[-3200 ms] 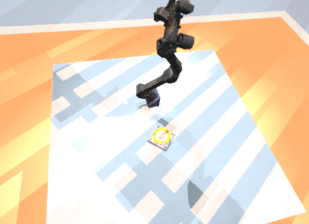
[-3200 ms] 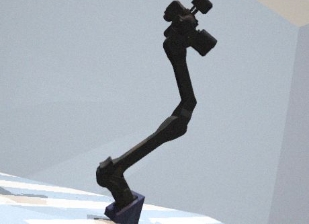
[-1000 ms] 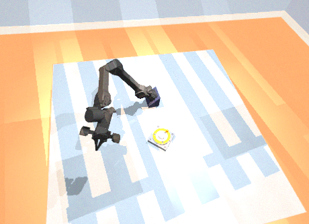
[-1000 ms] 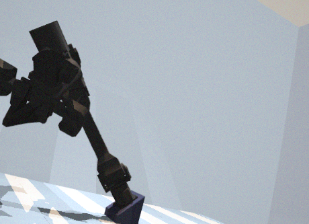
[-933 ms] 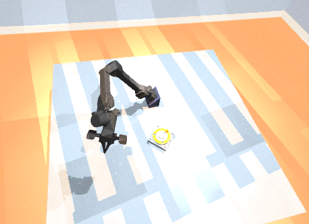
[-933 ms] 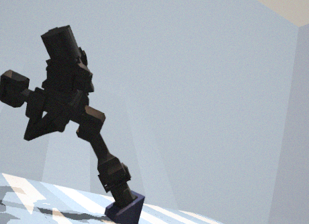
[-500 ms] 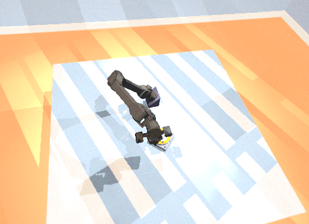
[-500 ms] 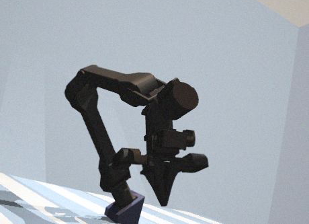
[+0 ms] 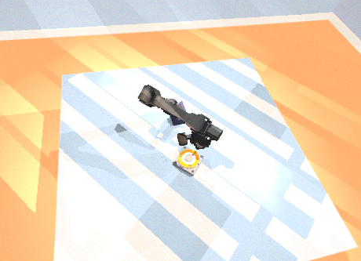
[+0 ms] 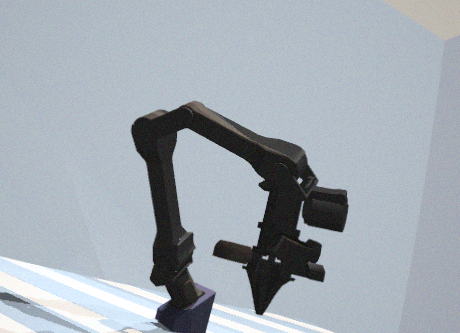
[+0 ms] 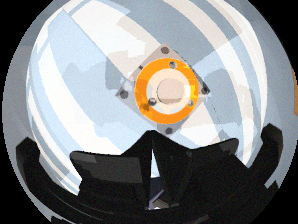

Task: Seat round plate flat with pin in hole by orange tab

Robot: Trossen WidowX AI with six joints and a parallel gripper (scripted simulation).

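- Fingers of my gripper (image 10: 261, 307) were pressed together on nothing, pointing straight down, hanging above the table and just beside the plate (image 9: 188, 158).
- My arm (image 10: 165, 197) rose from its dark blue mount (image 10: 186, 312), bent at the elbow and reached forward and down.
- No writing could be read anywhere.
- Orange-ringed, the plate sat on its square grey base (image 11: 127, 86); its tilt I could not tell.
- Pale blue-and-white stripes covered the table (image 9: 118, 209); an orange floor (image 9: 31, 68) and blue-grey wall (image 10: 100, 62) lay around it.
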